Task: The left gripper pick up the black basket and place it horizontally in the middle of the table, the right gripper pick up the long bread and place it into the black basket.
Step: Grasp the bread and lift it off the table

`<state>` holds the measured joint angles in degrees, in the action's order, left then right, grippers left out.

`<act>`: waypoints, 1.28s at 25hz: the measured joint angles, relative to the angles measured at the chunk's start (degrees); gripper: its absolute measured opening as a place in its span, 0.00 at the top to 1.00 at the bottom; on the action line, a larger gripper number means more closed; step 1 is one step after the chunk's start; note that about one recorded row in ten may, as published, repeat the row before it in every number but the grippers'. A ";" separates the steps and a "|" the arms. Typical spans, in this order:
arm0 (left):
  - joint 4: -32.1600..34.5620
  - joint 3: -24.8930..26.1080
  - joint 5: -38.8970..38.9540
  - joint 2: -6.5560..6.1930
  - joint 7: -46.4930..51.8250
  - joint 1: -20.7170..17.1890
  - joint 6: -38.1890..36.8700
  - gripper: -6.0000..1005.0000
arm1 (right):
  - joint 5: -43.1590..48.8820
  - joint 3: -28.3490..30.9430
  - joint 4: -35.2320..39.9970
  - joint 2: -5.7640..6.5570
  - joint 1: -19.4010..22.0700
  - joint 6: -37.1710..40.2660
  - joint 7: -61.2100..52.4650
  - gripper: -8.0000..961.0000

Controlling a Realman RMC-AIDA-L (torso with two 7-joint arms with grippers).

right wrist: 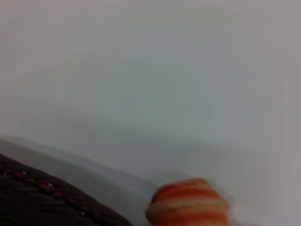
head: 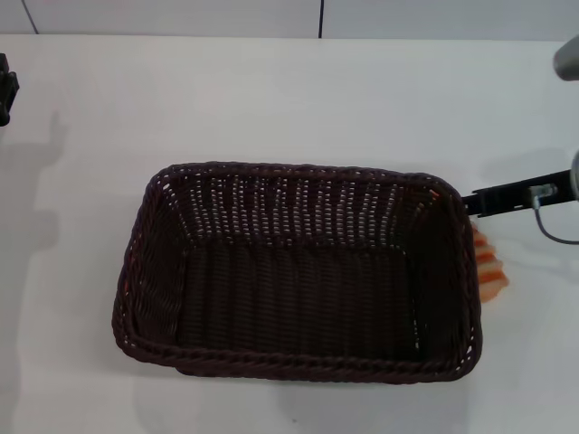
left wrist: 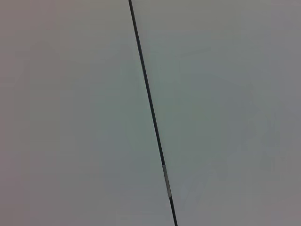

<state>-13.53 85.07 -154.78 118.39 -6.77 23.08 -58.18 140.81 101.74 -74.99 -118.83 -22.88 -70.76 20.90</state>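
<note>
The right claw (head: 470,201) reaches in from the right, its dark tip at the black basket (head: 298,271)'s right rim above the long bread (head: 488,267); whether it is apart or together cannot be told. The bread lies on the white desk (head: 81,226) just beside the basket's right wall, while the basket sits lengthwise mid-desk. The left claw (head: 7,86) is parked at the far left edge, its state likewise unclear.

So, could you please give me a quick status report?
Left gripper parked far left. Right gripper above bread. Basket mid-table, empty; its right wall hides most of bread.
</note>
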 joint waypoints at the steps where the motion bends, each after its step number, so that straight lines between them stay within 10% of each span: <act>1: 0.15 -0.07 -0.02 0.00 0.00 0.14 0.00 0.24 | 0.00 -0.39 0.74 0.00 -0.44 0.40 0.00 0.14; 13: 0.14 -0.45 -0.41 -0.04 0.00 0.36 0.00 0.24 | 1.12 -2.45 4.46 0.00 -1.73 4.28 0.98 0.15; 20: 0.18 -0.53 -0.46 -0.09 0.00 0.49 0.03 0.24 | 2.32 -4.34 3.75 0.00 -1.68 5.48 3.02 0.40; 32: 0.18 -0.61 -0.44 -0.09 -0.02 0.48 0.23 0.24 | 2.89 0.24 -18.49 -0.11 6.80 5.96 0.51 0.61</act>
<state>-13.36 84.46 -155.22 118.29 -6.80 23.56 -57.94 143.70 101.98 -93.48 -118.94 -16.08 -64.80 21.41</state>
